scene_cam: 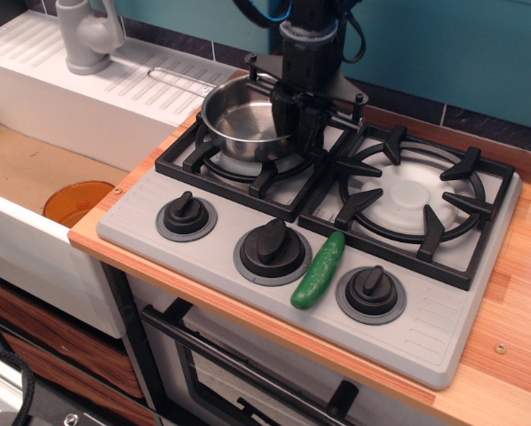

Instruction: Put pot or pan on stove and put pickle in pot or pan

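Observation:
The shiny steel pot (241, 117) sits on the left burner grate of the grey stove (425, 328). Its wire handle (181, 78) points back-left over the drainer. My gripper (301, 129) hangs straight down at the pot's right rim. Its black fingers are drawn close together on the rim, one inside the pot and one outside. The green pickle (320, 269) lies on the stove's front panel between the middle knob (272, 244) and the right knob (370, 288), well in front of the gripper.
The right burner (412, 191) has nothing on it. A white sink drainer (70, 98) with a grey faucet (86, 35) stands to the left. An orange disc (77, 202) lies in the low basin. The wooden counter edge (514, 355) runs on the right.

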